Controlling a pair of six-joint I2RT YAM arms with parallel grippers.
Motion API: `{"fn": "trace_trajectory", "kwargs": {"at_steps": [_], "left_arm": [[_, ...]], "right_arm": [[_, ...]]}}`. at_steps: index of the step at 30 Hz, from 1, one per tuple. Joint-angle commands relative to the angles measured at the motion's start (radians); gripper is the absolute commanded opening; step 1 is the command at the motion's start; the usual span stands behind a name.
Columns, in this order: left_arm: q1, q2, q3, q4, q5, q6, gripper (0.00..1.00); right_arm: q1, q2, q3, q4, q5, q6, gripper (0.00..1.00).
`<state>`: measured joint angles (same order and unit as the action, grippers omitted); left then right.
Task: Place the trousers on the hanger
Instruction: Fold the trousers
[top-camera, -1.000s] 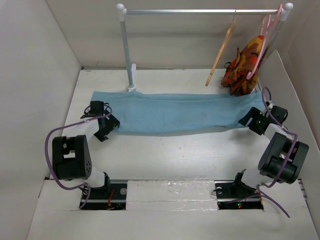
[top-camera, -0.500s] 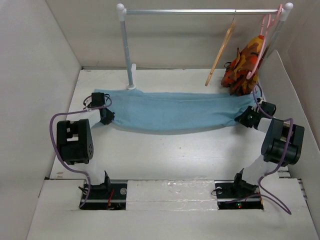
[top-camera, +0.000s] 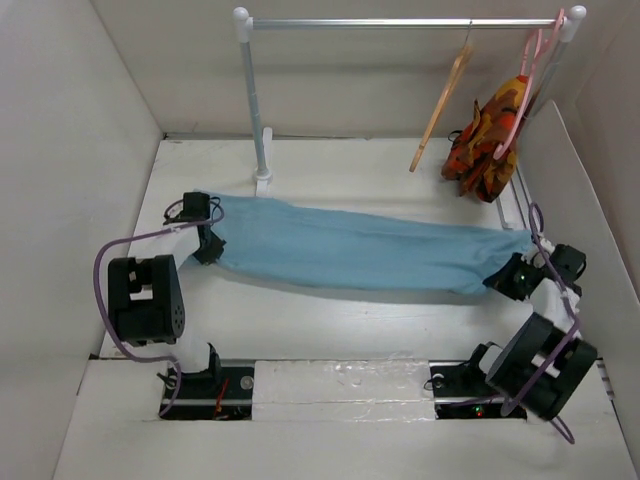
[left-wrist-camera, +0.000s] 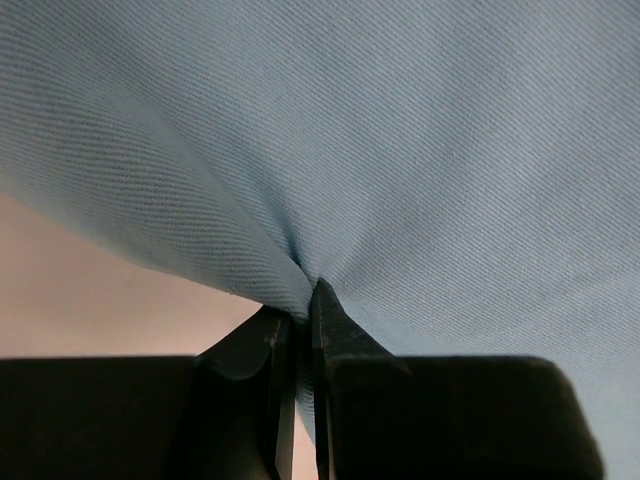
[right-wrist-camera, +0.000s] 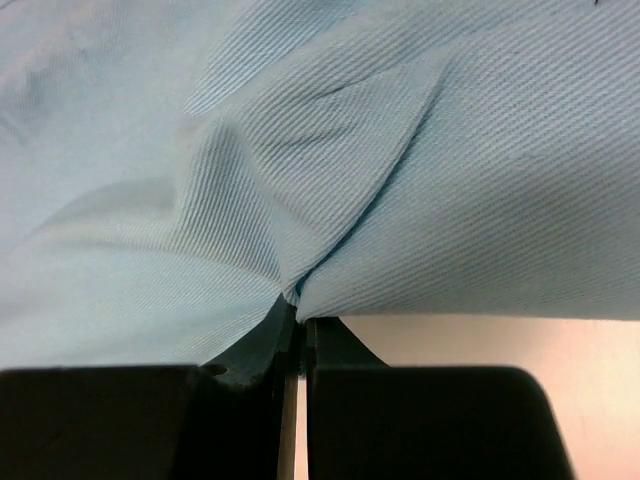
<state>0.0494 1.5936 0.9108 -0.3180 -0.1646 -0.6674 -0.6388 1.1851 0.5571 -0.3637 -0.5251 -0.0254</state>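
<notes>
Trousers: the trousers (top-camera: 360, 255) span the middle of the top view as one long light blue band. They slope from centre left down to lower right and are held at both ends.
Left gripper: the left gripper (top-camera: 208, 240) has its fingers pressed together on a fold at the band's left end. In the left wrist view the cloth puckers into the tips.
Right gripper: the right gripper (top-camera: 511, 279) pinches the opposite end. In the right wrist view creases fan out from its closed tips.
Why held so: gripping both ends likely stretches the fabric flat, so it can be draped without bunching.
Hanger: the hanger (top-camera: 440, 105) hangs tilted from the rail (top-camera: 400, 22) at upper right, well apart from the cloth.
Neighbours: a pink hanger (top-camera: 532, 70) carrying a patterned garment (top-camera: 488, 135) hangs just to its right.
Stage: transport, by my reading; nothing is over the wooden bar yet.
Risk: the band is wide, so it may catch the patterned garment.
</notes>
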Motion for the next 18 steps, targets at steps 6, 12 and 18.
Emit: {"fn": "trace_trajectory", "kwargs": {"at_steps": [6, 12, 18], "left_arm": [[0.038, -0.207, -0.064, -0.236, -0.220, 0.040, 0.20], [0.038, -0.296, 0.109, -0.314, -0.133, 0.045, 0.79], [0.038, -0.269, 0.164, -0.279, -0.211, 0.043, 0.75]], "right_arm": [[-0.048, -0.162, 0.033, -0.192, 0.025, -0.191, 0.39], [0.080, -0.094, 0.209, -0.213, -0.033, -0.174, 0.70], [0.307, -0.113, 0.296, -0.118, 0.003, -0.094, 0.61]]}}
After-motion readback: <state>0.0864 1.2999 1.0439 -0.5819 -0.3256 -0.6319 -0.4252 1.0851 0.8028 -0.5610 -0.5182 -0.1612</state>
